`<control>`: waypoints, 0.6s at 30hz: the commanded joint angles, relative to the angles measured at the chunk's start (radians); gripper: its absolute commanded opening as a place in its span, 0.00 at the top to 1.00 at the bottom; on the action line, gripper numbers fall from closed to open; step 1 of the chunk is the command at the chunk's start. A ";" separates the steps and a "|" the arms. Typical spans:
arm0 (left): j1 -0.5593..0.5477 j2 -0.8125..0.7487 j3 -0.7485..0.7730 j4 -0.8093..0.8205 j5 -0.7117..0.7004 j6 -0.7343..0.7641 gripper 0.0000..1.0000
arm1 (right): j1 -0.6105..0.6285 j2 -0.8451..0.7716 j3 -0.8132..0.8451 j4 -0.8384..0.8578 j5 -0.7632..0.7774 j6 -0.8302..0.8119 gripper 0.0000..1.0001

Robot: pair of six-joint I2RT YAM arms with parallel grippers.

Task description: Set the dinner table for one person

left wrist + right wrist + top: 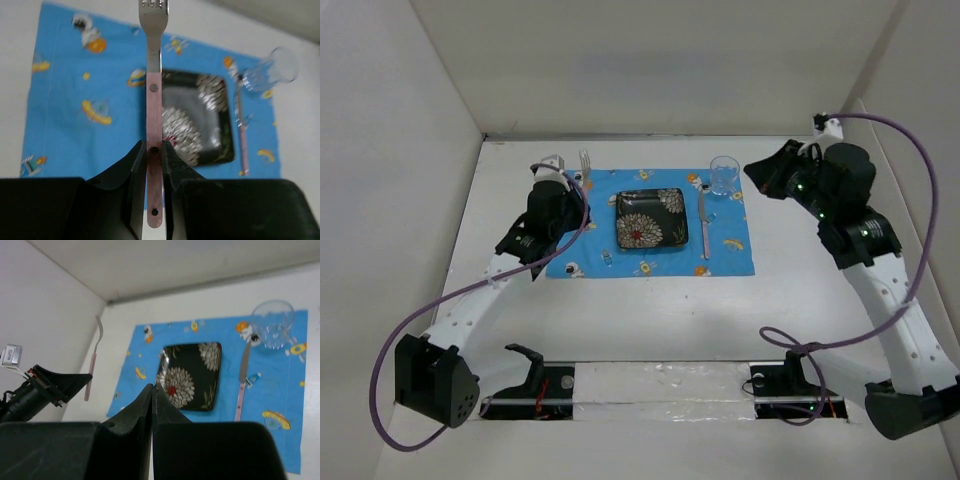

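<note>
My left gripper [567,186] [154,150] is shut on the pink handle of a fork [154,75] [585,160], held raised over the left edge of the blue cartoon-printed mat [570,262], tines pointing away. On the mat lie a black square floral plate [651,218] [200,115], a pink-handled knife [703,225] [241,380] to the right of the plate, and a clear glass [724,175] [272,325] at the far right corner. My right gripper [760,172] [152,387] is shut and empty, raised right of the glass. The white dinner table [650,320] lies beneath it all.
White walls enclose the table on the left, back and right. A taped strip with the arm mounts [660,385] runs along the near edge. Purple cables [400,340] trail from both arms.
</note>
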State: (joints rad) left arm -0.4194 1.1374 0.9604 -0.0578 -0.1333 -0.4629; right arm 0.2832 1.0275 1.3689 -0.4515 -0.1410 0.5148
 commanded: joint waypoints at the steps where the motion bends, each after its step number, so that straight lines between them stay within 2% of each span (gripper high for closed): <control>1: 0.047 -0.010 -0.109 -0.082 0.070 -0.016 1.00 | 0.016 0.025 -0.045 0.096 -0.071 0.010 0.94; 6: 0.070 0.048 -0.186 -0.005 0.075 0.006 1.00 | 0.037 0.077 -0.073 0.074 -0.091 0.001 0.90; 18: 0.079 0.343 -0.121 0.122 0.063 0.041 1.00 | 0.057 0.089 -0.128 0.036 -0.072 -0.024 0.87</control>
State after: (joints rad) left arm -0.3450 1.4559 0.7822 -0.0231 -0.0780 -0.4461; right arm 0.3294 1.1324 1.2446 -0.4423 -0.2142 0.5148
